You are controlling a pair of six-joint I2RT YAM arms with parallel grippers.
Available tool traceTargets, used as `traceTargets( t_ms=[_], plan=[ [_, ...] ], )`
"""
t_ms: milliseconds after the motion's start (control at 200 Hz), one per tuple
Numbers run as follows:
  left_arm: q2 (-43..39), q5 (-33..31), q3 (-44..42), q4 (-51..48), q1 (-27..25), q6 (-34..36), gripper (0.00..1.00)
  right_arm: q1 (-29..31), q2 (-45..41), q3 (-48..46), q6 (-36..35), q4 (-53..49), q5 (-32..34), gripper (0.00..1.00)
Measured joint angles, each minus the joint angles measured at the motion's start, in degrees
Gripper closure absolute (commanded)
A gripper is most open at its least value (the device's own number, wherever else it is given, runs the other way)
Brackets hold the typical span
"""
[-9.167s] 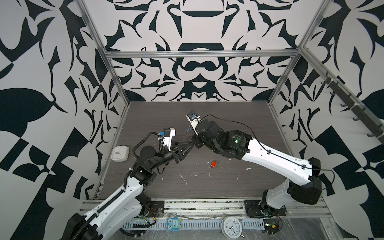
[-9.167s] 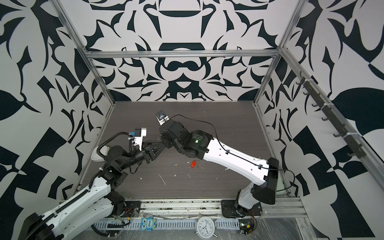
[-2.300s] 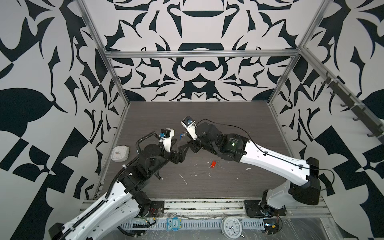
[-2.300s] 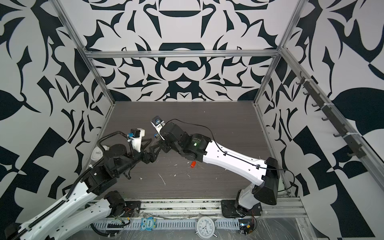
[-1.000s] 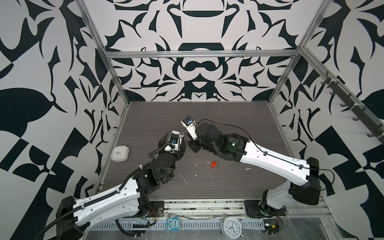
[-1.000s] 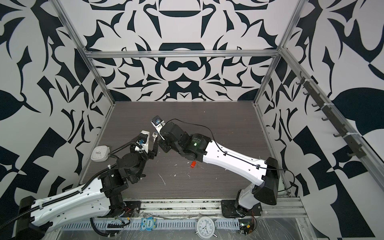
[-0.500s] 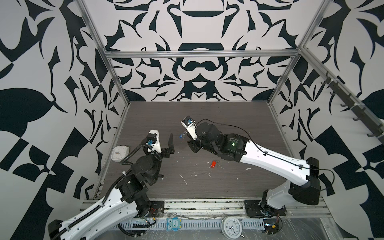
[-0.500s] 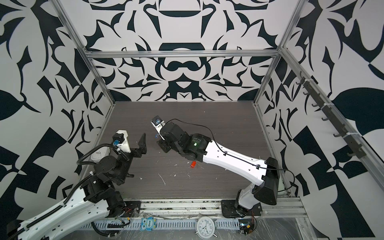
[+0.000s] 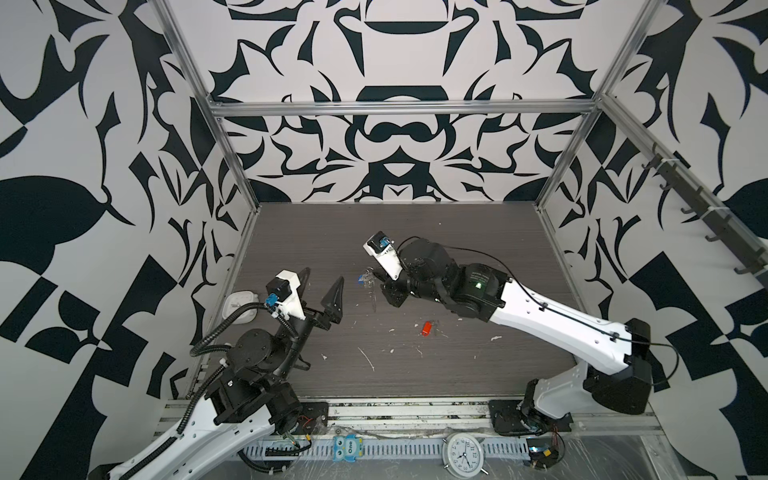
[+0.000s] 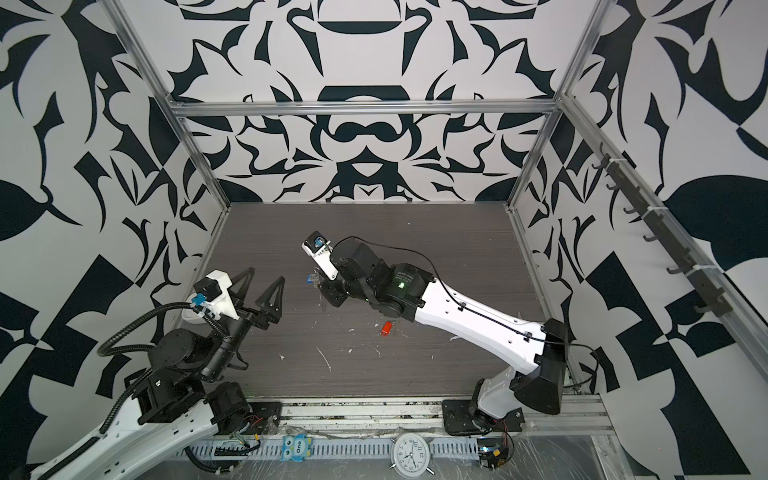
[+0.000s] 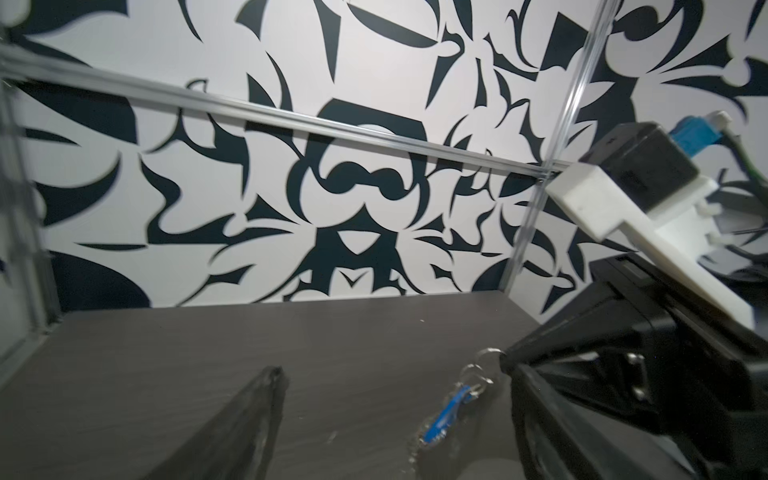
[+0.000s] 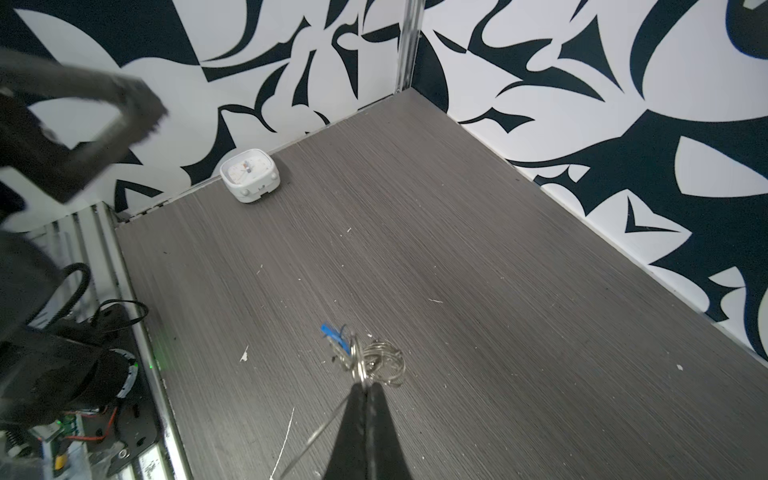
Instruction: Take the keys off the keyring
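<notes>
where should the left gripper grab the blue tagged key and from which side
Probably the blue tag, across its flat faces: it juts out of the keyring, away from the shut right gripper that holds it. Come from the open left gripper's own side.

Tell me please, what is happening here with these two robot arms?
The right gripper is shut on the keyring, a tangle of metal loops, and the blue-tagged key hangs from it over the table. The left gripper is open and empty, off to the left. A red-orange tag lies loose on the table, apart from both grippers, so one key seems already off and the blue one is not.
</notes>
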Motion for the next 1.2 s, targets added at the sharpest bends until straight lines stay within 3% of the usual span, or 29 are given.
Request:
traceTargets(
  t_ms=[300,695,885,1070,1200],
  plan=[
    [0.6,15.5,0.0,-0.7,0.0,0.4,0.13,-5.9,-8.7,-5.1,-0.7,1.7,-13.9,1.0],
    [5.4,29.0,-0.2,5.4,1.4,1.7,0.13,-6.4,-10.7,-7.6,-0.8,2.2,-21.4,1.0],
    [7.5,37.2,-0.2,8.6,10.9,-2.3,0.14,-6.4,-11.9,-8.7,-0.8,2.3,-22.2,1.0],
    [14.3,54.5,-0.5,19.7,25.3,-13.4,0.25,-6.4,-13.6,-9.9,-0.6,2.6,-22.2,1.0],
    [21.2,65.3,-0.8,29.1,29.6,-21.5,0.28,-6.4,-14.3,-10.3,-0.4,3.1,-22.2,1.0]
  ],
)
